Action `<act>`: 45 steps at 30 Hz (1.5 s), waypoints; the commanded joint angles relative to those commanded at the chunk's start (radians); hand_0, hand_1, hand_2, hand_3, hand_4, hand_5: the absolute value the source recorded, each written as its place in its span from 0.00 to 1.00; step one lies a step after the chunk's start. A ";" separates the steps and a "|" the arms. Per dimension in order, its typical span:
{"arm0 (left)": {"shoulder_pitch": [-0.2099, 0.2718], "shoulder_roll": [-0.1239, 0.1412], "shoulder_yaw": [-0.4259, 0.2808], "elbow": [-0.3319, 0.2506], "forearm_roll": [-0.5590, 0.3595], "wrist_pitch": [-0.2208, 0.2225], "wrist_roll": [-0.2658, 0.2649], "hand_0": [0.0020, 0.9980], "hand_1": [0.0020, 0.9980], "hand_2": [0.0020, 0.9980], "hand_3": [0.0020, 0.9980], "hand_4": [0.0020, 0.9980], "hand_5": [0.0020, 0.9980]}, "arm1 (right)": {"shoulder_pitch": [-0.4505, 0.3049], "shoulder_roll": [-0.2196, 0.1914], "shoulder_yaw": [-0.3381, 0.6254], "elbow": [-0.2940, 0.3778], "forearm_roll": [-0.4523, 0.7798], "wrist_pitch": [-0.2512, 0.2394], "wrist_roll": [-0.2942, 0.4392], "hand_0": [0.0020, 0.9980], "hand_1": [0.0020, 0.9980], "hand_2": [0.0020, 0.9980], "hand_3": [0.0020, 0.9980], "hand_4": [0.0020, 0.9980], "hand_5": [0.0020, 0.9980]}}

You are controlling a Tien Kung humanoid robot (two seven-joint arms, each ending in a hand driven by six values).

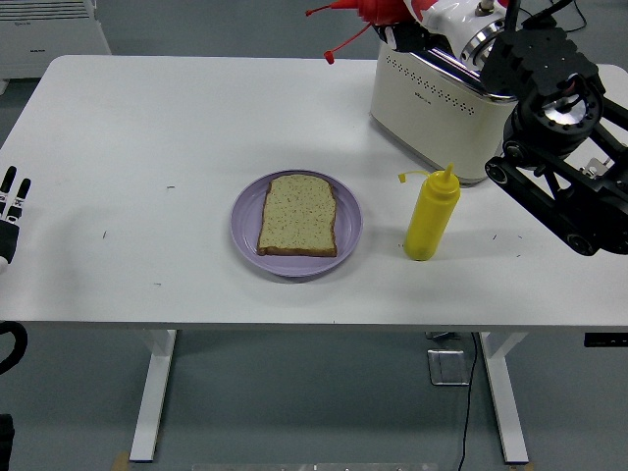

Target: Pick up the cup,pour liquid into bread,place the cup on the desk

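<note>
Speckled square bread [298, 215] lies on a round lilac plate [347, 235]; right robot hand [432, 18] grips a red squeeze bottle [381, 10].

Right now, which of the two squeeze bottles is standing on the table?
The yellow squeeze bottle, upright on the table right of the purple plate. The red squeeze bottle is held aloft in the right hand near the toaster.

You see only the nozzle end of the red squeeze bottle [368, 10]; the picture's top edge cuts off the rest and the right hand [432, 12] around it. The left edge clips the left hand [10, 211].
</note>
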 joint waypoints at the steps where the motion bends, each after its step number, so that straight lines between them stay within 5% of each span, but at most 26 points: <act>1: 0.000 0.000 0.000 0.000 0.000 0.000 0.000 0.80 0.77 0.77 0.71 0.61 1.00 | -0.012 -0.002 0.016 0.004 0.039 -0.019 0.005 0.12 0.13 0.29 0.37 0.75 0.17; 5: 0.000 -0.001 0.000 0.000 0.000 0.000 0.000 0.80 0.77 0.77 0.71 0.61 1.00 | -0.089 -0.013 0.113 0.018 0.201 -0.072 0.076 0.13 0.13 0.29 0.37 0.75 0.18; 15: 0.001 -0.003 0.000 0.000 -0.001 0.002 0.001 0.80 0.77 0.77 0.71 0.61 1.00 | -0.287 -0.040 0.368 0.041 0.624 -0.055 0.241 0.13 0.14 0.30 0.37 0.75 0.18; 20: 0.002 -0.002 0.005 0.000 -0.001 0.002 0.002 0.80 0.77 0.77 0.71 0.61 1.00 | -0.374 -0.050 0.437 0.029 0.832 -0.098 0.278 0.13 0.14 0.30 0.37 0.75 0.18; 31: 0.007 -0.001 0.017 0.000 0.000 0.003 0.003 0.80 0.77 0.77 0.71 0.61 1.00 | -0.532 -0.046 0.480 -0.015 1.276 -0.170 0.441 0.13 0.14 0.30 0.37 0.75 0.18; 45: 0.009 0.000 0.027 0.001 -0.002 0.005 0.004 0.80 0.77 0.77 0.71 0.61 1.00 | -0.660 -0.030 0.359 -0.094 1.420 -0.289 0.717 0.24 0.22 0.36 0.39 0.74 0.18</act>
